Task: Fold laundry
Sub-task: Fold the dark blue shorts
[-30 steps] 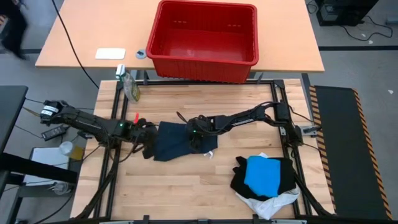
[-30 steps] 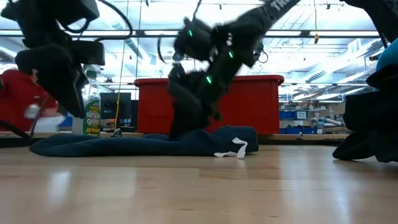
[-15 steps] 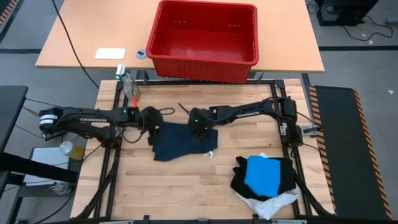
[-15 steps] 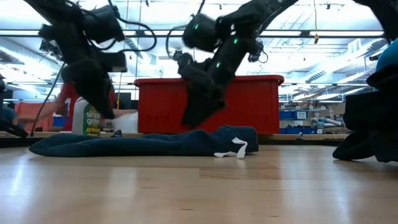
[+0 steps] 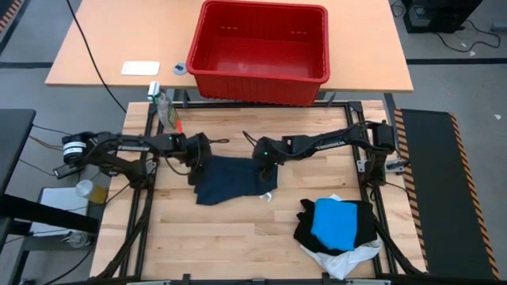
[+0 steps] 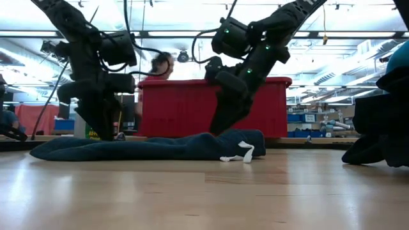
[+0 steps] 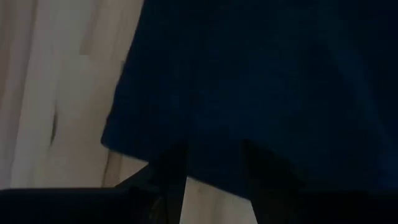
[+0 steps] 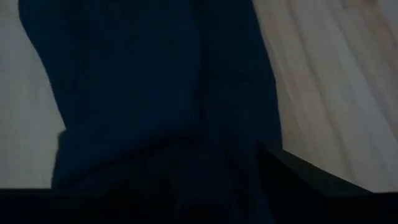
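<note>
Dark navy cloth garment [image 5: 230, 179] lies flat near the centre of the pale wooden slatted table [image 5: 238, 237], long axis running 9 to 3 o'clock in the high view. In the low view it reads as a low flat strip with a small white tag [image 6: 243, 153] at one end.

Left gripper [image 5: 198, 154] sits at the garment's 10 o'clock corner, over the far-left edge. Left wrist view shows its two dark fingers [image 7: 171, 171] straddling the cloth hem, set apart; whether they pinch fabric I cannot tell.

Right gripper [image 5: 264, 158] sits at the garment's 1 o'clock corner, over the far-right edge. Right wrist view shows navy cloth right up against the gripper, with bare wood on both sides; finger spacing and grip cannot be told.

Key relation: both grippers are on the far long edge, one at each end, so the garment lies toward 6 o'clock from both. Each arm is nearest its own corner. My read: the next move is a fold of the far edge toward the near edge, across the short axis, and needs both corners to travel together or the cloth will skew.

Remaining pile, black garment [image 5: 360, 222] with bright blue folded garment [image 5: 337, 223] on top and white garment [image 5: 348, 257] beneath, sits at 4 o'clock, well apart. Red plastic basket [image 5: 207, 55] at 12 o'clock on the tan table behind looks empty.
</note>
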